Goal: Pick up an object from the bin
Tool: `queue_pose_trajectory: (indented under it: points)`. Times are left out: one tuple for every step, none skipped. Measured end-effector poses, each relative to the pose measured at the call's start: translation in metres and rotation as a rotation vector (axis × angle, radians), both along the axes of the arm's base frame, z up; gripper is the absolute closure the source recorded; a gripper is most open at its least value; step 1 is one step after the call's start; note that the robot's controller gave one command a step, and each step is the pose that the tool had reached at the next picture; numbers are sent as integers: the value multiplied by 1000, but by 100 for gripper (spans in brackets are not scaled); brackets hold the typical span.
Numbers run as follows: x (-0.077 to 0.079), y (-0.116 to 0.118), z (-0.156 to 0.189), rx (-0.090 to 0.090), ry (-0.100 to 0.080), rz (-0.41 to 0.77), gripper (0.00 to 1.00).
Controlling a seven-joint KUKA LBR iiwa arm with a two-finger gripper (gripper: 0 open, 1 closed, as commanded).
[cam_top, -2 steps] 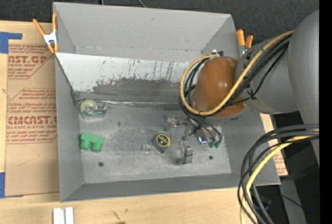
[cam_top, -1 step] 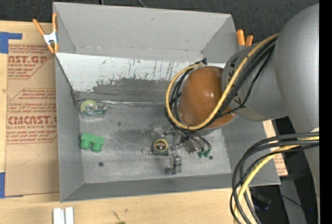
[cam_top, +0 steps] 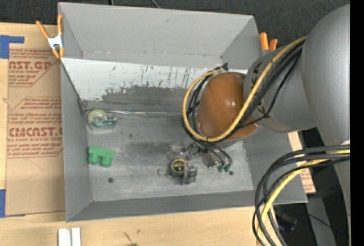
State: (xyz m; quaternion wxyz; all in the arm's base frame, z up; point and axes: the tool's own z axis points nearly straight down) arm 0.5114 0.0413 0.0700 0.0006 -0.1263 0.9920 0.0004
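Low over the floor of the bin (cam_top: 156, 40), toward the middle of its near side, the gripper (cam_top: 183, 168) hangs beneath the arm's orange cover (cam_top: 220, 103). Whether the claw is wide or narrow cannot be told. Its tip reads as a dark tangle against the scratched metal, and a small round piece (cam_top: 178, 167) there may be part of it or a loose thing.

Two candidates lie well apart to the left: a green block (cam_top: 100, 156) near the left wall and, farther back, a clear tape roll (cam_top: 101, 118) lying flat.

Judgement: no grasp is confirmed. To do the step well:

- Centre the claw over one thing.
- Descend straight.
- Close only once that thing sits inside the claw.
- Keep clear of the sloped walls.

The block looks the easier grip.
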Motion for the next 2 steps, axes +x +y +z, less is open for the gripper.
queue_pose_trajectory:
  points:
    - [43,-5,0,1,0,-71,100]
    - [45,-11,95,0,-9,-25,100]
